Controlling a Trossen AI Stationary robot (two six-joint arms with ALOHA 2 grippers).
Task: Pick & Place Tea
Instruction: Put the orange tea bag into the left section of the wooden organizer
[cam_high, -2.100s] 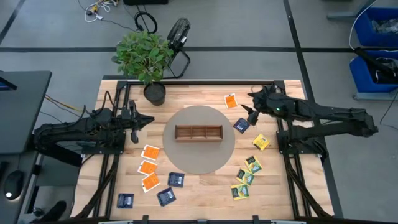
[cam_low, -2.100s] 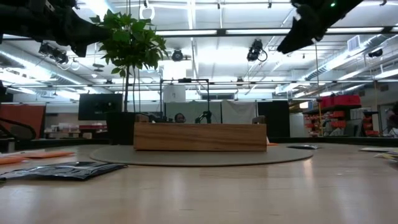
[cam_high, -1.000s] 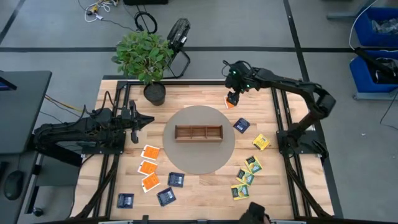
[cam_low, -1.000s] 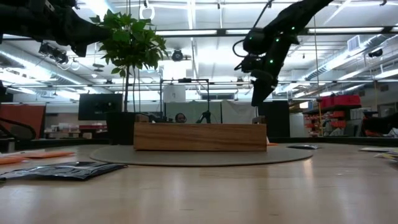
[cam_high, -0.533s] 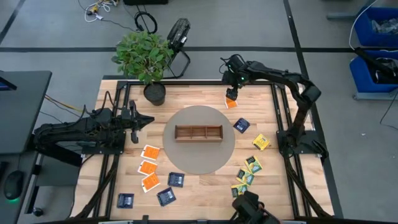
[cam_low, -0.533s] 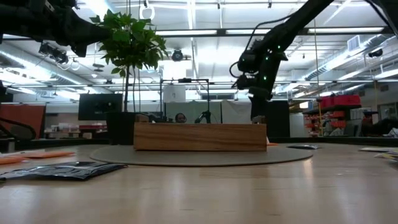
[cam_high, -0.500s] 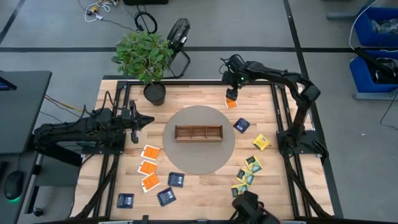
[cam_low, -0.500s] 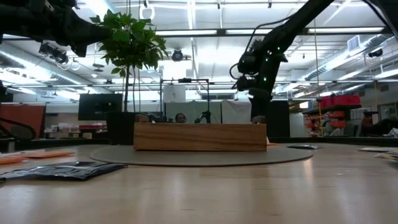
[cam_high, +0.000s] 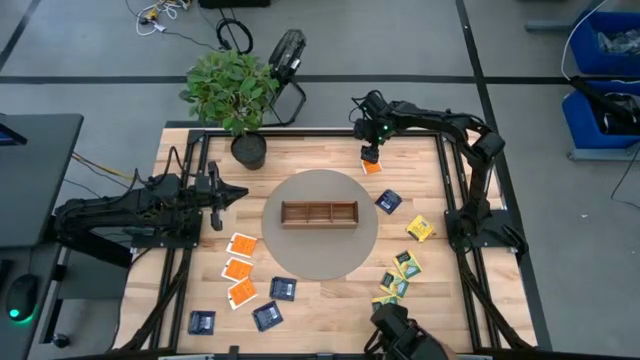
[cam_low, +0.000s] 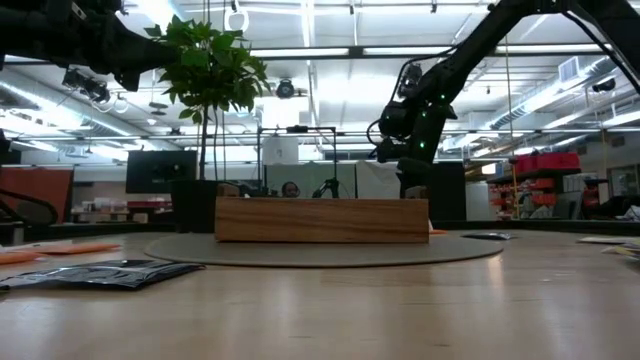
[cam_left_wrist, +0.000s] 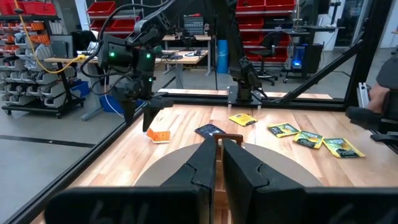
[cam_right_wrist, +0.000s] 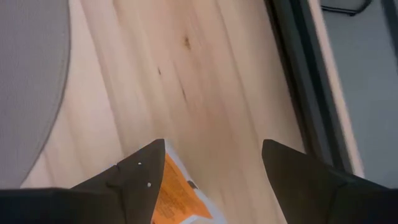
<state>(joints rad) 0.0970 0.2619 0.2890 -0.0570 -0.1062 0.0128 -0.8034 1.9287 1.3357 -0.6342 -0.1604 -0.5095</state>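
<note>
Right pincer (cam_high: 371, 152): spread wide, empty, poised over orange tea packet (cam_high: 372, 165) near far edge of counter (cam_high: 320, 150). Left pincer (cam_high: 216, 195): nearly shut, empty, parked left of wooden tray (cam_high: 318, 214). Remaining tea packets scattered flat around round mat (cam_high: 320, 250).

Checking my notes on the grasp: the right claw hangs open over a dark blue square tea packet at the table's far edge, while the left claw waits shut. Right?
Not quite: the right claw hangs open over an orange square tea packet, as the right wrist view shows. The left claw does wait shut.
</note>
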